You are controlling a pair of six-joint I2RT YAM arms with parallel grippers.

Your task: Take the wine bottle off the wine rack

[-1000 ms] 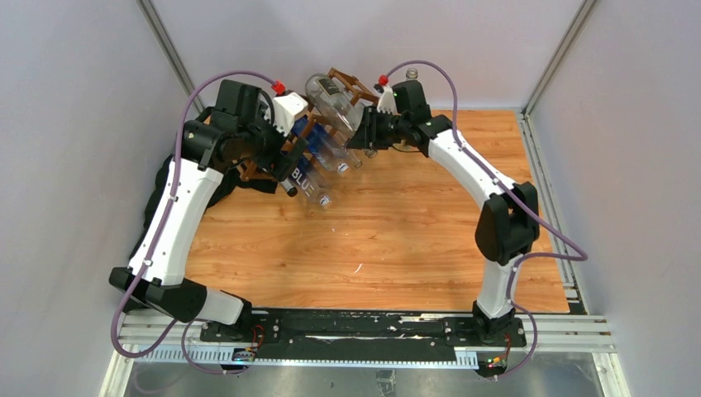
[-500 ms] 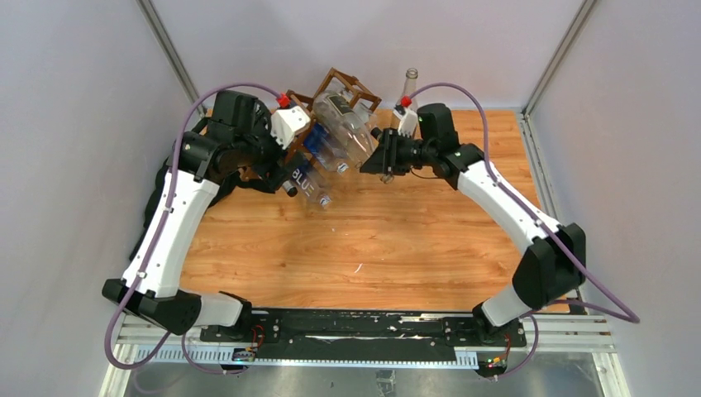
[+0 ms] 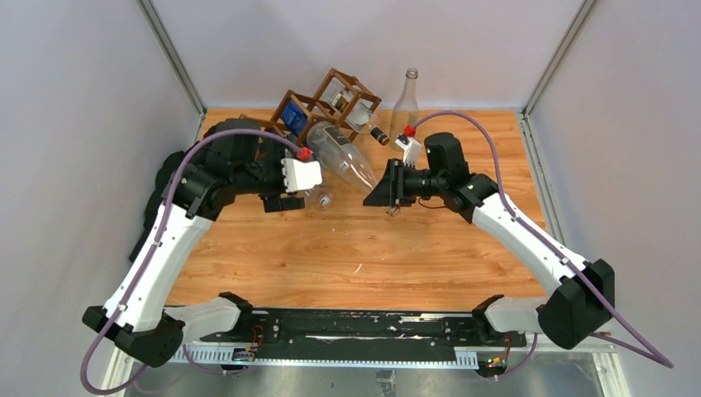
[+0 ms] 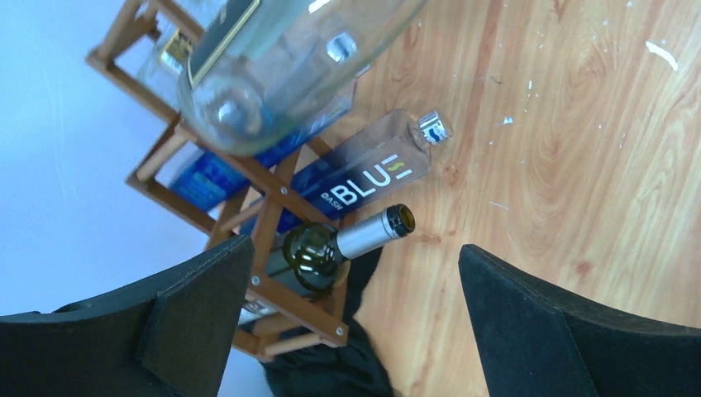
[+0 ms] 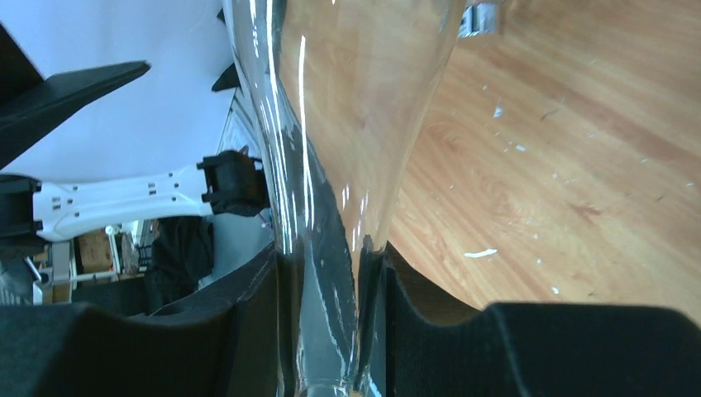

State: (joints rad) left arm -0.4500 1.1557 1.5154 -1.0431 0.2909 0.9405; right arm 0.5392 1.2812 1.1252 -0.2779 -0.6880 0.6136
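The wine rack (image 3: 331, 99), a dark brown lattice, stands at the back of the table and still holds several bottles. My right gripper (image 3: 387, 190) is shut on the neck of a clear wine bottle (image 3: 340, 159). The bottle is outside the rack's cells, tilted, its base toward the rack. In the right wrist view the neck (image 5: 326, 306) sits clamped between both pads. My left gripper (image 3: 285, 200) is open and empty, just in front of the rack. The left wrist view shows the rack (image 4: 277, 211), the clear bottle's base (image 4: 248, 83) and a dark green bottle (image 4: 326, 252).
A blue "BLU" bottle (image 4: 364, 175) sticks out of the rack. A clear bottle (image 3: 405, 95) stands upright right of the rack, with a small dark cap (image 3: 379, 136) near it. Black cloth (image 4: 331, 368) lies by the rack's left end. Walls close in on the back and sides.
My right gripper has drawn the clear bottle out of the rack, toward the near side. My left gripper has pulled back. The rack has settled on the table.
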